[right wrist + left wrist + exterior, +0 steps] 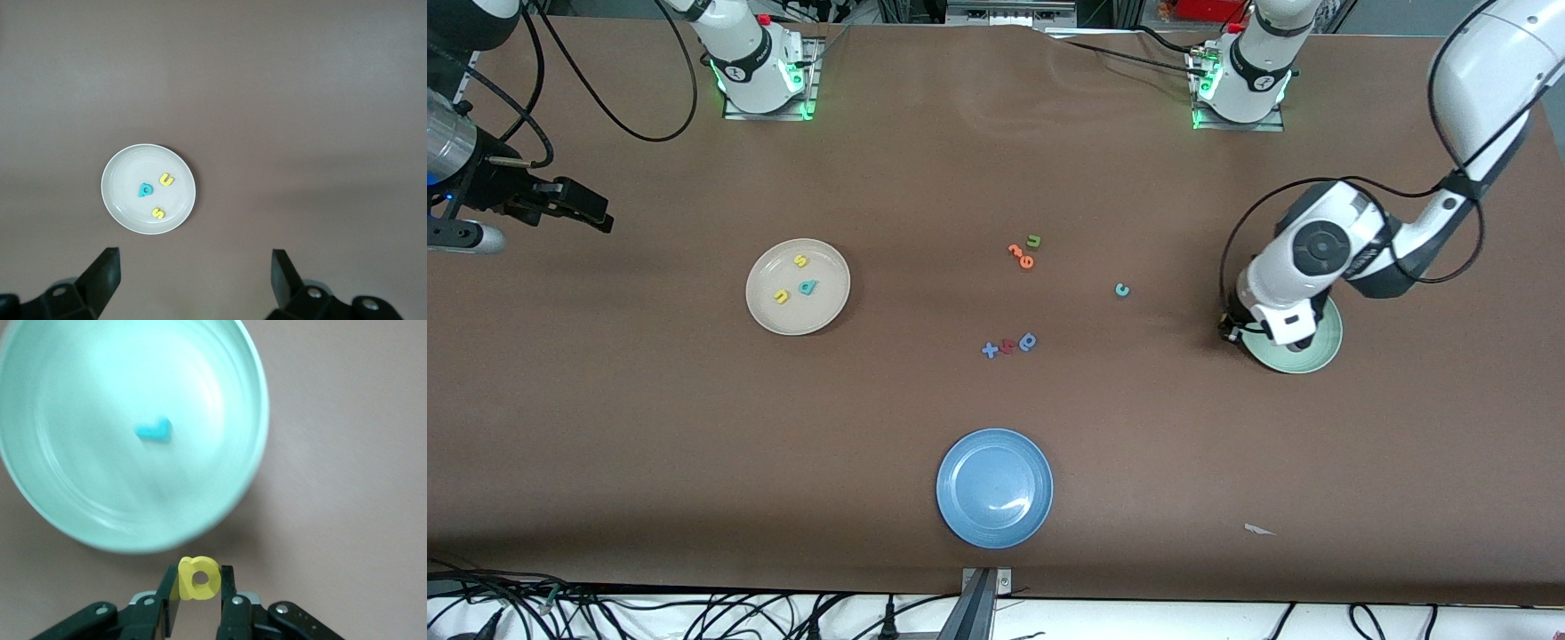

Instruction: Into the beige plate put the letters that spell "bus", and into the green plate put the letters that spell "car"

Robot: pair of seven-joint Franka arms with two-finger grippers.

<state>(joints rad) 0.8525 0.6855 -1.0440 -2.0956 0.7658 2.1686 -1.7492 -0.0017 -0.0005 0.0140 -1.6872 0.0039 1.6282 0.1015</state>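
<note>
White arms with black joints and looped black cables – green-lit bases, black claw (198,603) fingers

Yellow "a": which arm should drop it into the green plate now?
Left. Its end effector already grips the yellow "a" at the green plate rim, where the teal "r" lies. The right end effector waits open, high above the beige plate.

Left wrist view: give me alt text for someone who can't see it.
The left gripper is shut on a small yellow foam letter "a", held just outside the rim of the round pale mint-green plate. One small teal foam letter "r" lies in the plate, which rests on the brown table.
</note>
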